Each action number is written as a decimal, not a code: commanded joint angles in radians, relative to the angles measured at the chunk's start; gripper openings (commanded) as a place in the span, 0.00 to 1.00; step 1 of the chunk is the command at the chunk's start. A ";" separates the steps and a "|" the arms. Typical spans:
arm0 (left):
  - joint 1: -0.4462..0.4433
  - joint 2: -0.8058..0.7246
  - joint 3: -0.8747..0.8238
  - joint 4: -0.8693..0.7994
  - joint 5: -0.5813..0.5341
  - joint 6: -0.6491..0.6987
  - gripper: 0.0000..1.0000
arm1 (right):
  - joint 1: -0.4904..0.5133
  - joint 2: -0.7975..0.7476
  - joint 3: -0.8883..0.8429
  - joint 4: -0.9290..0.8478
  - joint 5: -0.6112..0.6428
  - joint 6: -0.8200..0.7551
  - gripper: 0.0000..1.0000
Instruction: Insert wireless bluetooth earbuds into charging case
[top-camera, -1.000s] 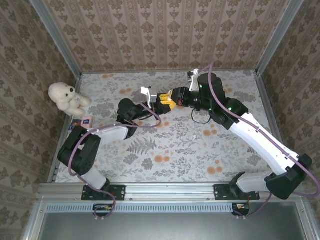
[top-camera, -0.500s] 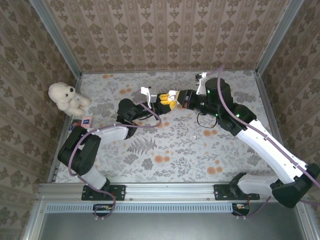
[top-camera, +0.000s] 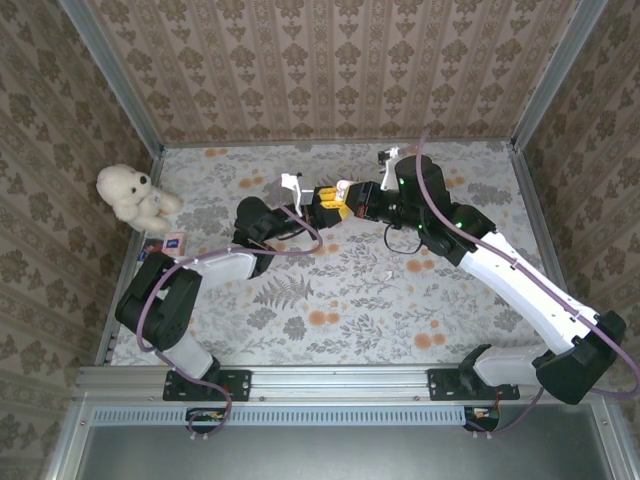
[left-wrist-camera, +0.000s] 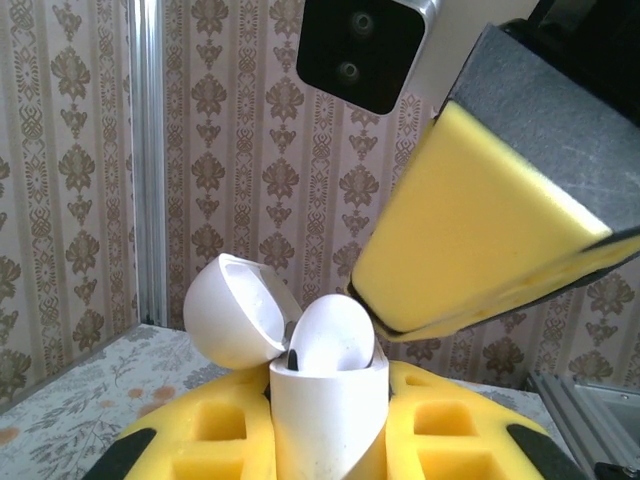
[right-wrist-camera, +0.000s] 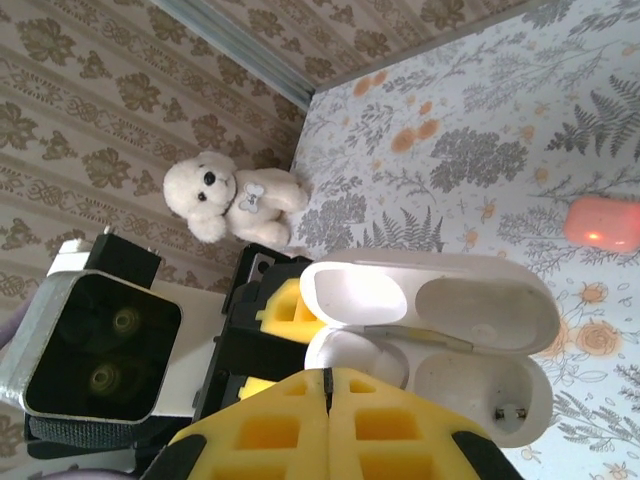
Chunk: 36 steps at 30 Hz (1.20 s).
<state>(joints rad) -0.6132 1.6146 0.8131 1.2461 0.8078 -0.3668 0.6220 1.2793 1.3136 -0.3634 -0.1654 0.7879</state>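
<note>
1. White earbud (left-wrist-camera: 335, 338) sits in the open charging case (left-wrist-camera: 325, 410), lid tipped back.
2. Left claw (top-camera: 322, 207) clamps the case base; its arm reaches high over mid-surface (top-camera: 350, 300).
3. Right claw (right-wrist-camera: 326, 395) is squeezed closed, nothing visible between its pads, tips at the bud; elbow bent.
4. Open room all round.
5. The right wrist view adds a bare second socket, an orange-red case (right-wrist-camera: 603, 222) and a teddy bear (right-wrist-camera: 230, 200).

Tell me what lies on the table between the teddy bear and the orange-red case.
Nothing: in the right wrist view, the floral table between the teddy bear and the orange-red case is bare.
</note>
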 joint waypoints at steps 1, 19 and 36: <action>-0.002 -0.024 0.031 0.050 0.018 0.001 0.00 | 0.008 -0.028 0.013 -0.065 0.005 -0.011 0.07; 0.032 -0.082 -0.051 0.045 -0.092 0.075 0.00 | -0.066 -0.123 -0.213 -0.360 0.311 -0.075 0.53; 0.038 -0.086 -0.077 0.039 -0.124 0.099 0.00 | -0.027 0.336 -0.296 -0.304 0.463 -0.054 0.59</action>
<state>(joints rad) -0.5816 1.5490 0.7464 1.2503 0.6914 -0.2905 0.5900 1.5871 0.9825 -0.6621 0.2447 0.7261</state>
